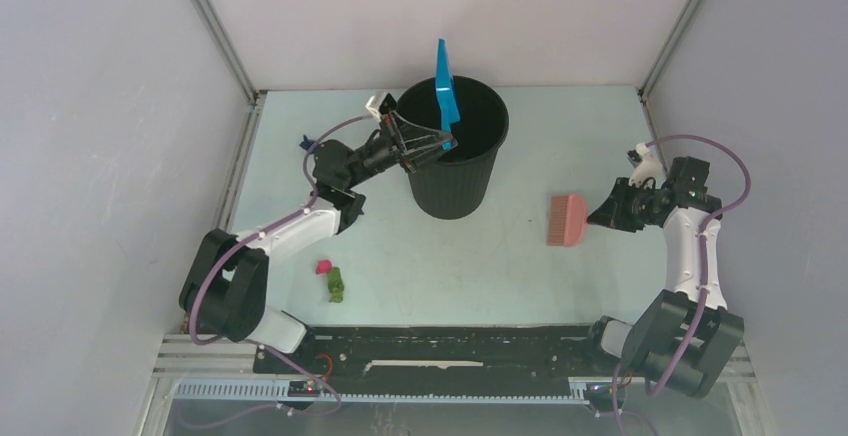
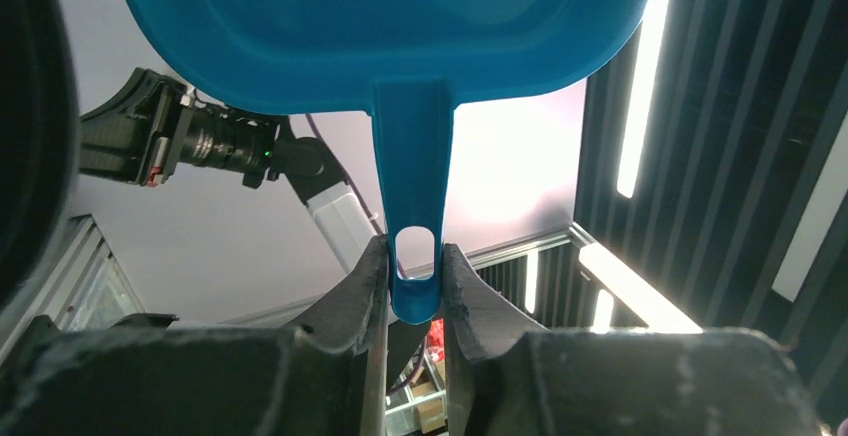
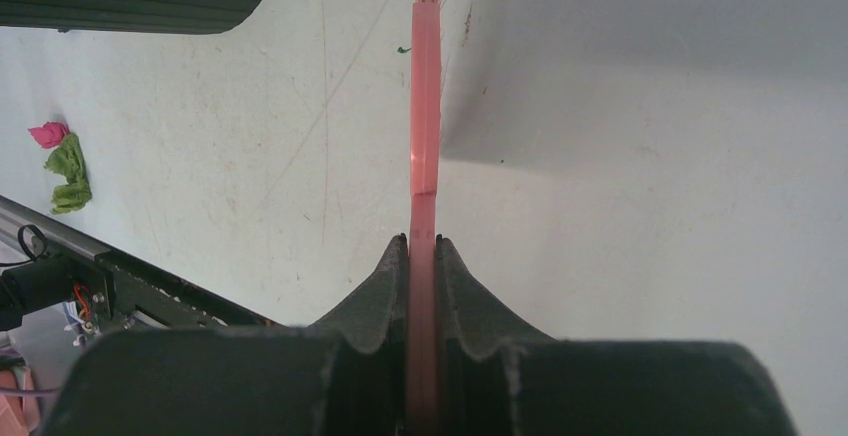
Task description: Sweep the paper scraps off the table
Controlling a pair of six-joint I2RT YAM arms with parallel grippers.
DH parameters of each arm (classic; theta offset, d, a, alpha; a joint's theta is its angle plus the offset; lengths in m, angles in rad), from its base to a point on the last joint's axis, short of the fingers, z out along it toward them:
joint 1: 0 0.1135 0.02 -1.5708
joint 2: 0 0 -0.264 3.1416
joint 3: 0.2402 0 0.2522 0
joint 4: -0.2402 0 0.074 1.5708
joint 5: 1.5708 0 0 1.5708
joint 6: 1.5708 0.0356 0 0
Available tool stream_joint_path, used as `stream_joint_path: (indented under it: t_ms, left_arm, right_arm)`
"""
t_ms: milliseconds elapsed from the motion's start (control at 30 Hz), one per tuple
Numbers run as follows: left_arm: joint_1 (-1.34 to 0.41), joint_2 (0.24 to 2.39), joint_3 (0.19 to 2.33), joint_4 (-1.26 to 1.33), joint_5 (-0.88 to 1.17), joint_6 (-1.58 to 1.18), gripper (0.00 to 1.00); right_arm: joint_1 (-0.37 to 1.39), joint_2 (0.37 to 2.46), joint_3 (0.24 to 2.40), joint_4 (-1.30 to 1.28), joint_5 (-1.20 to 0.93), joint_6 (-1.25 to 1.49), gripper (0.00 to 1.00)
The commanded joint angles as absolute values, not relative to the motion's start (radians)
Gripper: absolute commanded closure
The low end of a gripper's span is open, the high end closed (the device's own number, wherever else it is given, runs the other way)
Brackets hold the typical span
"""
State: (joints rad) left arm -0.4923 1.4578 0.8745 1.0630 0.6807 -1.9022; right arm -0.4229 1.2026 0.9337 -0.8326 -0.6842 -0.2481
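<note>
The left gripper [image 2: 415, 268] is pinched tight on the handle end of the blue dustpan [image 2: 400, 26]. The pan stands upright above the gripper, over the mouth of the black bin [image 1: 455, 171]. Behind this gripper, beside its wrist, lies a dark blue scrap [image 1: 308, 142]. Further back toward the arm's base, a magenta scrap [image 1: 323, 267] sits just beside a green scrap [image 1: 336, 284] on the table [image 1: 500, 266].

The right gripper [image 3: 423, 248] is closed on the pink hand brush [image 3: 425, 106], seen edge-on. Its bristles point away from the gripper toward the bin, low over the table; whether they touch it I cannot tell. The magenta and green scraps lie well off to this gripper's left.
</note>
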Motion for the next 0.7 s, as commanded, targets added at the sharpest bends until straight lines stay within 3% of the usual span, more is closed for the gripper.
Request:
stream_joint_path:
  t_ms: [0,367,533,667]
  left_arm:
    - [-0.495,1.465,0.935,1.054,0.743,-1.858,1.0]
    - [-0.494,1.333,1.066,0.523,0.82,-1.409,1.0]
    - [-0.5,1.21,1.167,-0.03,0.75,-0.948,1.0]
    - [-0.523,1.127,1.171,-0.298,0.689,-0.701,1.0]
  right_arm:
    - [-0.416,1.187,0.933,-0.806,-0.687,-0.263,1.0]
    - [-0.422,1.185,0.928,-0.803,-0.687,-0.274,1.0]
    - [-0.423,1.191,0.927,-0.801,-0.701,-0.271,1.0]
    - [-0.425,1.19,0.929,-0.795,-0.746,-0.263,1.0]
